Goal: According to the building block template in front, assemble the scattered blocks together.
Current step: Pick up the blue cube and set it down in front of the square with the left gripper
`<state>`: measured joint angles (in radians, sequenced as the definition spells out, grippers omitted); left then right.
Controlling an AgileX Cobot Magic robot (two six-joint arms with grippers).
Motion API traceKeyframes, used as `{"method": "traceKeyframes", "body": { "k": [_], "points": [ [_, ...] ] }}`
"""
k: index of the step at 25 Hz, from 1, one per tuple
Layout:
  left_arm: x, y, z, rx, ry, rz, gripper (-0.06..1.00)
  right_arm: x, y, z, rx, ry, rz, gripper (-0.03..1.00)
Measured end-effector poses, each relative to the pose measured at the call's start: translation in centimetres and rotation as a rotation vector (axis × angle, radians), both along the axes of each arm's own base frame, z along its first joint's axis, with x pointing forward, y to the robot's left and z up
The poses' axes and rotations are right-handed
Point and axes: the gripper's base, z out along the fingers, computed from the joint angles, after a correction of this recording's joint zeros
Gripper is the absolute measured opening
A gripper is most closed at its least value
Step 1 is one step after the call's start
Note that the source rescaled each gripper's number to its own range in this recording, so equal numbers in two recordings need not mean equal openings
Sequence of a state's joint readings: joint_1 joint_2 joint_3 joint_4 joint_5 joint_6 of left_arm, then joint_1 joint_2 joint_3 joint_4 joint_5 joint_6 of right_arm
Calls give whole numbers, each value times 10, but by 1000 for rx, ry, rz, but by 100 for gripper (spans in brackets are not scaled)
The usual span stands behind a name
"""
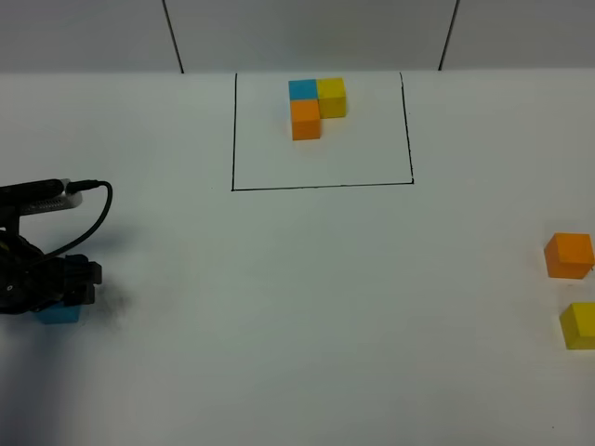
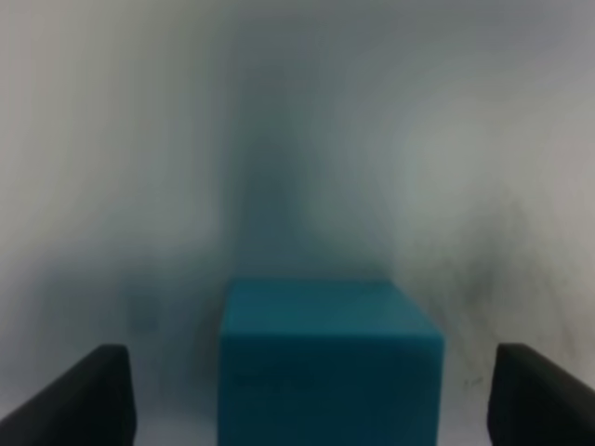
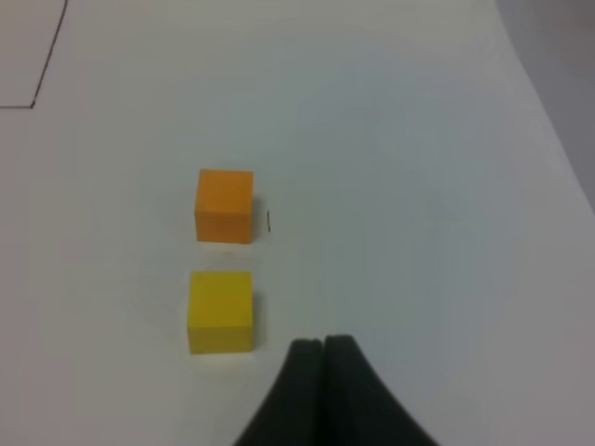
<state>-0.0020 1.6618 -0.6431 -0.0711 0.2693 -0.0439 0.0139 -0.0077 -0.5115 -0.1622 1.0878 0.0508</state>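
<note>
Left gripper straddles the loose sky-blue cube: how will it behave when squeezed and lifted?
The sky-blue cube looks rigid with flat parallel sides, so it should probably take a squeeze without deforming. Its matte faces likely won't slip. Sitting flat inside the open left gripper, it should slide, not roll, if nudged.

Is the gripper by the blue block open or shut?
Open. The left gripper has its black fingers wide apart, one each side of the blue block, with a gap showing on both sides.

Our left claw is matte black; behind it a black cable loops from a pale grey plug. Our right claw is black too, tapered.
</note>
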Motion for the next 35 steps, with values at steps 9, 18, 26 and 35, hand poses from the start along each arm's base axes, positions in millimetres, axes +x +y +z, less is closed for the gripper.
{"method": "traceKeyframes", "body": {
  "k": [9, 18, 26, 35],
  "points": [
    [2, 0, -3, 0, -10, 2, 74, 0, 0, 0, 0, 0, 0, 0],
    [5, 0, -15, 5, 9, -27, 52, 0, 0, 0, 0, 0, 0, 0],
    [5, -2, -15, 9, 9, -47, 52, 0, 0, 0, 0, 0, 0, 0],
    [0, -27, 16, 28, -99, -222, 52, 0, 0, 0, 0, 0, 0, 0]
  ]
}}
